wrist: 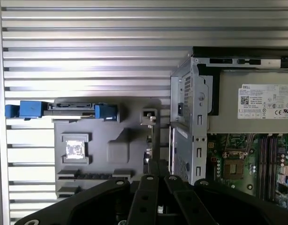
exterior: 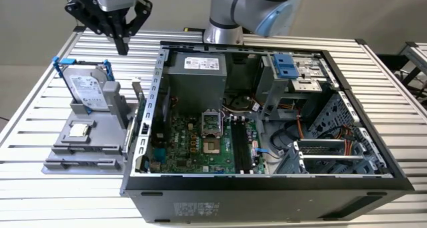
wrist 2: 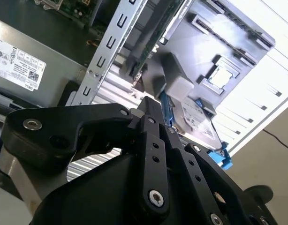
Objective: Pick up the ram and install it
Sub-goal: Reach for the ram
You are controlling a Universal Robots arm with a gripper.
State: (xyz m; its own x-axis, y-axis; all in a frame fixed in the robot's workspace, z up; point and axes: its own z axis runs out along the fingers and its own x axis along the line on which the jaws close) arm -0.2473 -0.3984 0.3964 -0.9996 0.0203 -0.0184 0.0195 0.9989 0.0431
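Exterior view: gripper (exterior: 122, 47) hangs clear above ram (exterior: 139, 100).

You'll find a white sticker (wrist: 266, 101) with a barcode and marks on the power supply (wrist: 223, 108); its small print can't be made out. The hard drive (exterior: 97, 95) carries a label (exterior: 85, 82) too, equally unreadable.

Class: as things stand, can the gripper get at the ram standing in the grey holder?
Probably yes. The gripper hangs empty above the table, fingers shut; the ram stands on edge in the grey holder, nothing over it. The computer case close beside it leaves little room.
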